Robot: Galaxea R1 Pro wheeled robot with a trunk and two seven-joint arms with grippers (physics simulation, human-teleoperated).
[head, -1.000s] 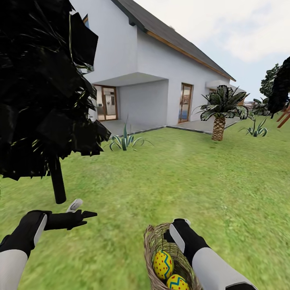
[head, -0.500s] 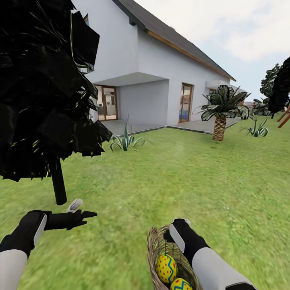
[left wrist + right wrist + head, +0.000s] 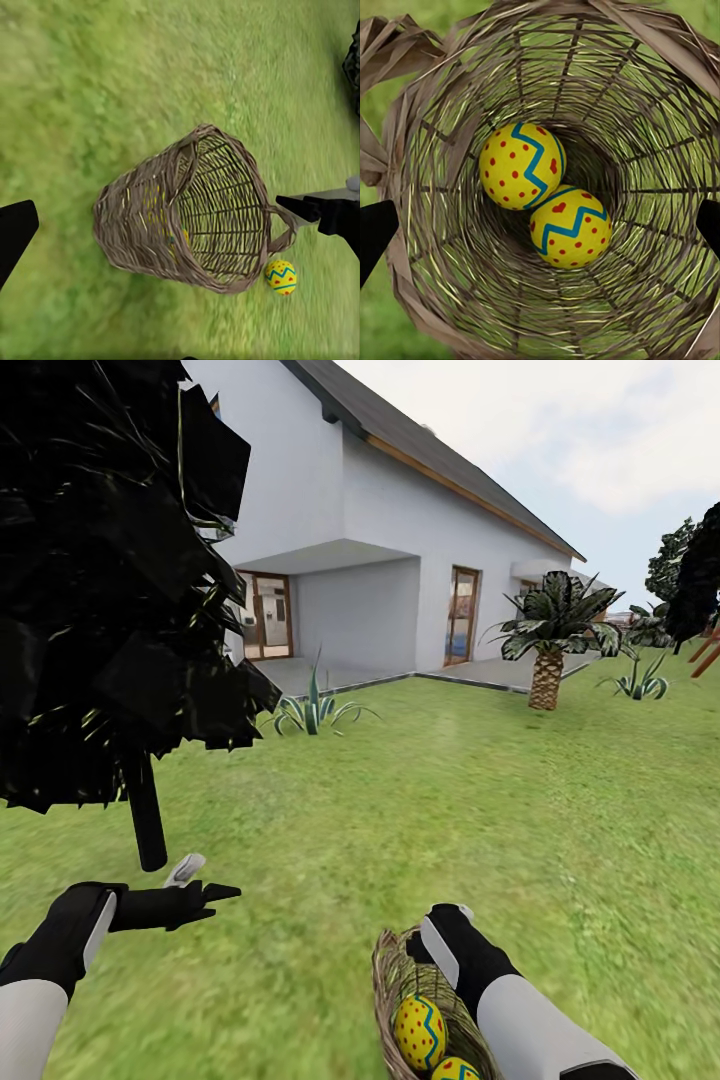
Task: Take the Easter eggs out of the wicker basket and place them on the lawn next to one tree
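Right now my right gripper (image 3: 440,930) sits at the rim of the tan woven wicker basket (image 3: 385,980); whether it is clamped I cannot tell.
Two yellow Easter eggs with red dots and blue zigzags (image 3: 521,165) lie touching inside it, and a third such egg (image 3: 280,277) rests on the mottled green lawn (image 3: 450,800) just beside the basket. My left gripper (image 3: 215,892) hovers unclenched and empty near the thin black-trunked tree (image 3: 145,810).

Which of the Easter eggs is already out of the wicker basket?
The egg lying on the lawn just outside the wicker basket. The other two eggs sit together inside the basket.
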